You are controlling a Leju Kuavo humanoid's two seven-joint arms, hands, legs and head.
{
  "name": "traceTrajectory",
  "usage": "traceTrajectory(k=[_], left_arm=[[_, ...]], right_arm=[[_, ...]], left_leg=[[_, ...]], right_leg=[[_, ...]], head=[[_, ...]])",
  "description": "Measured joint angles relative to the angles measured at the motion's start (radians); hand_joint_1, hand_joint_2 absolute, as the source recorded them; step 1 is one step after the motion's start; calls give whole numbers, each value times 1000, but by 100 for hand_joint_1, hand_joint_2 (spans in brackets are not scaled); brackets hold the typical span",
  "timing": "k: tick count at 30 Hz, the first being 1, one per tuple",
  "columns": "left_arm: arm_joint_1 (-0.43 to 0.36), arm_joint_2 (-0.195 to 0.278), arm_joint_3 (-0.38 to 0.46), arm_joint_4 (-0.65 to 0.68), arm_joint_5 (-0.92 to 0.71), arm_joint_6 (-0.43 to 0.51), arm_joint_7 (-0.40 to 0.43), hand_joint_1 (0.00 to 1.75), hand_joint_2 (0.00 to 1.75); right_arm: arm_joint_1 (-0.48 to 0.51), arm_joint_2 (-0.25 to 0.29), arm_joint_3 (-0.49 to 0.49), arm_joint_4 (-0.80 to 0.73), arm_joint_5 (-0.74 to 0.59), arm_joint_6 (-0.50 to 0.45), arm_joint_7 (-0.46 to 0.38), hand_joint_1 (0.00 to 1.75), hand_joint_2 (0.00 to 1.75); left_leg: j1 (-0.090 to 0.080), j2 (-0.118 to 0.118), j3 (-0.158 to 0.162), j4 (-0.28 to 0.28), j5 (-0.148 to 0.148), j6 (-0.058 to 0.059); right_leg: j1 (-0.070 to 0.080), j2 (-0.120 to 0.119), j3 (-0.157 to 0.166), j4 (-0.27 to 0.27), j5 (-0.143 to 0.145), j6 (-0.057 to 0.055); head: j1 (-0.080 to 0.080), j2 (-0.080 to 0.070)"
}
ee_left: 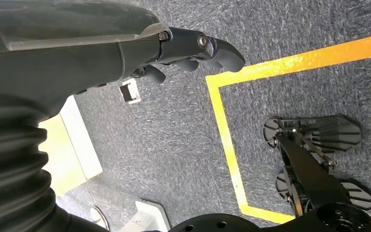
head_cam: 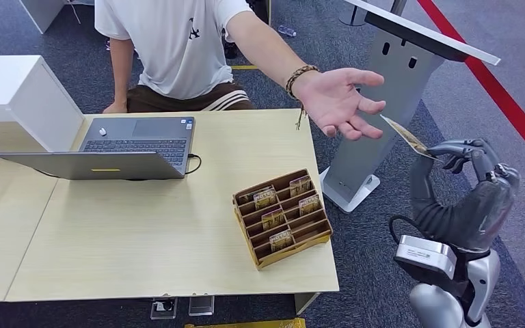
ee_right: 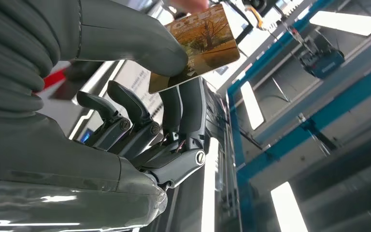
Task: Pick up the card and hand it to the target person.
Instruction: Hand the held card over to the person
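The card (head_cam: 405, 137) is pinched by its lower end between the thumb and fingers of the right hand (head_cam: 468, 179), raised to the right of the table (head_cam: 171, 232). Its free end points toward the person's open palm (head_cam: 338, 101), close to the fingertips; whether card and fingers touch cannot be told. In the right wrist view, the thumb (ee_right: 140, 43) covers one corner of the card (ee_right: 200, 46), and its printed face shows an autumn tree; the lettering is partly cut off. The left hand (ee_left: 188, 48) hangs over the carpet, fingers curled inward, nothing held. A card rack (head_cam: 284, 217) stands near the table's right front corner, and a laptop (head_cam: 119, 147) lies open farther back. The person's head is out of frame.
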Motion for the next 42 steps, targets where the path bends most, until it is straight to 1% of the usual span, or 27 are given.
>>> traceTrajectory(k=[5,11,18,19,21,22,23,25,29,34,36,37,39,40,42], left_arm=[[0,-1,0,0,1,-1,0,0,175],[0,-4,-1,0,1,-6,-2,0,175],[-3,-5,-1,0,1,-7,-3,0,175],[-3,-5,-1,0,1,-7,-3,0,175],[-3,-5,-1,0,1,-9,-3,0,175],[-3,-5,-1,0,0,-10,-3,0,175],[-3,-5,-1,0,-2,-12,-3,0,175],[-2,-5,-4,0,-7,-15,-2,0,175],[-1,-4,-10,0,-4,-12,-5,0,0],[5,-3,-10,0,10,-3,-6,0,0],[9,-3,-10,0,12,-3,-7,0,0],[11,-3,-11,0,13,-3,-7,0,0],[15,-3,-11,0,17,-3,-9,0,0],[17,-3,-11,0,18,-3,-10,0,0],[20,-1,-12,0,22,-3,-10,0,0]], right_arm=[[-15,22,68,78,-37,-2,3,169,175],[-42,51,144,183,-100,7,-33,169,175],[-79,86,214,291,-135,10,-54,169,175],[-84,90,221,303,-140,8,-55,144,175],[-93,95,235,323,-147,4,-55,71,175],[-96,97,241,331,-150,3,-55,28,175],[-99,99,246,338,-155,2,-54,11,175],[-104,101,254,351,-164,2,-53,0,175],[-110,103,267,373,-195,4,-44,0,175],[-111,100,268,385,-306,11,-32,0,175],[-108,96,256,385,-383,21,-35,0,175],[-105,93,245,385,-454,40,-43,0,175],[-95,88,213,386,-660,114,-65,0,175],[-89,84,195,387,-774,165,-71,0,175],[-82,72,161,396,-960,275,-54,0,175]], left_leg=[[0,0,0,0,0,0],[0,0,0,0,0,0],[0,0,0,0,1,0],[0,0,0,0,1,0],[0,0,0,0,1,0],[0,0,0,0,1,0],[0,0,0,0,1,0],[0,0,0,0,1,0],[0,0,0,0,1,0],[0,0,0,0,1,0],[0,0,0,0,1,0],[0,0,0,0,1,0],[0,0,0,0,1,0],[0,0,0,0,1,0],[0,0,0,0,1,0]], right_leg=[[0,0,0,0,0,0],[0,0,0,0,0,0],[0,0,0,0,0,0],[0,0,0,0,0,0],[0,0,0,0,0,0],[0,0,0,0,0,0],[0,0,0,0,0,0],[0,0,0,0,0,0],[0,0,0,0,0,0],[0,0,-1,0,0,0],[0,0,-1,0,0,0],[0,0,-1,0,0,0],[0,0,-1,0,0,0],[0,0,-1,0,0,0],[0,0,-1,0,0,0]], head=[[0,0],[0,0],[0,0],[0,0],[0,0],[0,0],[0,0],[0,0],[0,0],[0,0],[0,0],[0,0],[1,0],[1,0],[1,0]])
